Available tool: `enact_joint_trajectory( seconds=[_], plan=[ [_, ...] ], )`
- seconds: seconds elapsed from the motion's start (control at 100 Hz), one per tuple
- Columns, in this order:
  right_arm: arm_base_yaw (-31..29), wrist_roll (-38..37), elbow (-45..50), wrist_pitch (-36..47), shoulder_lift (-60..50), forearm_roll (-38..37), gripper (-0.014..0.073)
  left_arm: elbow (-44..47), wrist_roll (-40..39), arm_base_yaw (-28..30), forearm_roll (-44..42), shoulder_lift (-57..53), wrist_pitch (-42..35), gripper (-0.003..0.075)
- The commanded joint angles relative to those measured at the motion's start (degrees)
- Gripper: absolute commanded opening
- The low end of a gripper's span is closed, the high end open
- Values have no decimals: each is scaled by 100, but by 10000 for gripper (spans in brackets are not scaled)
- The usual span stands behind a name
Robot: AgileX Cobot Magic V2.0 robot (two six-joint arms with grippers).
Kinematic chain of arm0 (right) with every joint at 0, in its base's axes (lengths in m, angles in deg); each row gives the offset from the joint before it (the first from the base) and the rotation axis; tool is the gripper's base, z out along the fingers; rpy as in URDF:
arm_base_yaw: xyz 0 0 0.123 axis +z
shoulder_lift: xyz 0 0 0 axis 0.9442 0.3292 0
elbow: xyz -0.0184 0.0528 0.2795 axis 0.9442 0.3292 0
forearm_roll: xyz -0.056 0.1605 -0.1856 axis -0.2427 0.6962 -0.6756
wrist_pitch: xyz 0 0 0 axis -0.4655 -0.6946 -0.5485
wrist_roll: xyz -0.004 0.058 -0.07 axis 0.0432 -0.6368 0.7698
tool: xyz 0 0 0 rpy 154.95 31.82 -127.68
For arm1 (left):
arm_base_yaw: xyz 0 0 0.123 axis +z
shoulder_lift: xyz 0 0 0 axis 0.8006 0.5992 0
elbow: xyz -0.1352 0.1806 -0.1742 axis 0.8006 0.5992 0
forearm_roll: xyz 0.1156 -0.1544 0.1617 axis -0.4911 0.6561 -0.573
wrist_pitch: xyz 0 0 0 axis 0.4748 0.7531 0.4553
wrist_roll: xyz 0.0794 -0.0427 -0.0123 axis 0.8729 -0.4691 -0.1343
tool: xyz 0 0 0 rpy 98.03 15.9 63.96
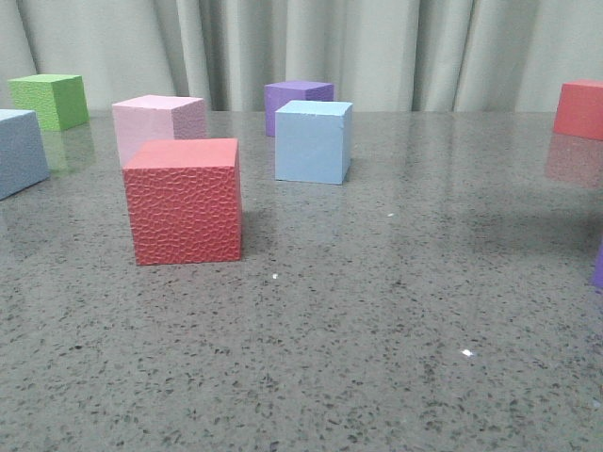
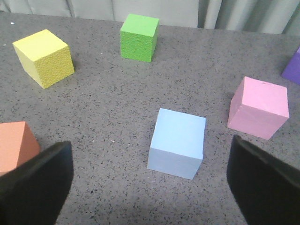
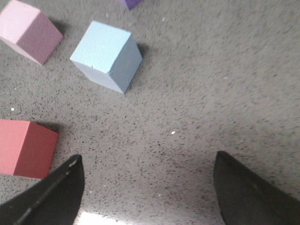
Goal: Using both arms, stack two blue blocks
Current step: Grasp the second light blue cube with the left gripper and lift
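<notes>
One sky-blue block stands mid-table, in front of a purple cube. It also shows in the right wrist view, well ahead of my open, empty right gripper. The other sky-blue block is cut off by the left edge of the front view. In the left wrist view it sits just ahead of my open, empty left gripper, between the lines of the two fingers. Neither gripper shows in the front view.
A red cube stands near the front, with a pale pink cube behind it. A green cube is far left and another red cube far right. A yellow cube and an orange-red cube lie left of the left gripper.
</notes>
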Motion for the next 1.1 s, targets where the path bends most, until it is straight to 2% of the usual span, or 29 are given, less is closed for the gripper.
enact_joint_trajectory(
  seconds=[0.0, 0.29, 0.6, 1.09],
  plan=[
    [-7, 50, 264, 719, -649, -275, 569, -452, 189, -1, 203, 308, -233, 638],
    [-12, 50, 1137, 954, -1853, -473, 569, -1653, 761, -1, 656, 1565, 672, 638],
    [-12, 45, 1183, 928, -1972, -447, 569, -2874, 876, -1, 720, 3013, 2018, 637],
    [-12, 45, 1183, 928, -1972, -447, 569, -3094, 919, -294, 518, 4032, 2083, 637]
  ],
)
